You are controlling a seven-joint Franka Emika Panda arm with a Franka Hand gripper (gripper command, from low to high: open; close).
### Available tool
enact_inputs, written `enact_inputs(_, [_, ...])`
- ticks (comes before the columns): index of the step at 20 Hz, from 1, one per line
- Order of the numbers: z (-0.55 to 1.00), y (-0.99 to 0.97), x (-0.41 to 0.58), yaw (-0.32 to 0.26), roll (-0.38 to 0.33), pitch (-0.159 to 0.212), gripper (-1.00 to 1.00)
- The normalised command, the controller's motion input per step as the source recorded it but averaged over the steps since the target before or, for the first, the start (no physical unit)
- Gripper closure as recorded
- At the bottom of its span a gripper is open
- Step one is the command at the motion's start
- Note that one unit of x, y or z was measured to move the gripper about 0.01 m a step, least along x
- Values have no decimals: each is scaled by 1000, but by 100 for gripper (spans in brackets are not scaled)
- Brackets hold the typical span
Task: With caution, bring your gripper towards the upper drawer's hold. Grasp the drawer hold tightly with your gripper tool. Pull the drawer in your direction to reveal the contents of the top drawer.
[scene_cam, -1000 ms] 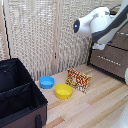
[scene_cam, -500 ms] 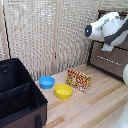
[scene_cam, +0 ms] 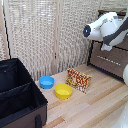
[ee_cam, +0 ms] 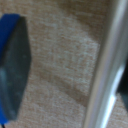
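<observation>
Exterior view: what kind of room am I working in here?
Probably a staged home-like test area: a brown dresser stands against woven blinds on a light wood surface, with a blue bowl and a yellow bowl set there.

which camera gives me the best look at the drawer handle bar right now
The wrist view. The drawer hold fills it as a blurred silver bar against the brown drawer front, with one dark finger off to the side. In the exterior view the white arm covers that spot, so the bar cannot be made out.
</observation>
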Motion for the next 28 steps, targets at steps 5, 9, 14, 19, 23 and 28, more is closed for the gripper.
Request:
enact_inputs(5, [245, -33, 12, 0, -36, 25, 100])
enact_inputs(9, [119, 486, 176, 48, -7, -7, 100])
enact_inputs(14, [66, 788, 335, 12, 0, -25, 100])
enact_inputs(19, [2, 872, 354, 0, 0, -41, 100])
enact_inputs(23, [6, 867, 327, 0, 0, -42, 100])
enact_inputs(28, [0, 867, 346, 0, 0, -36, 100])
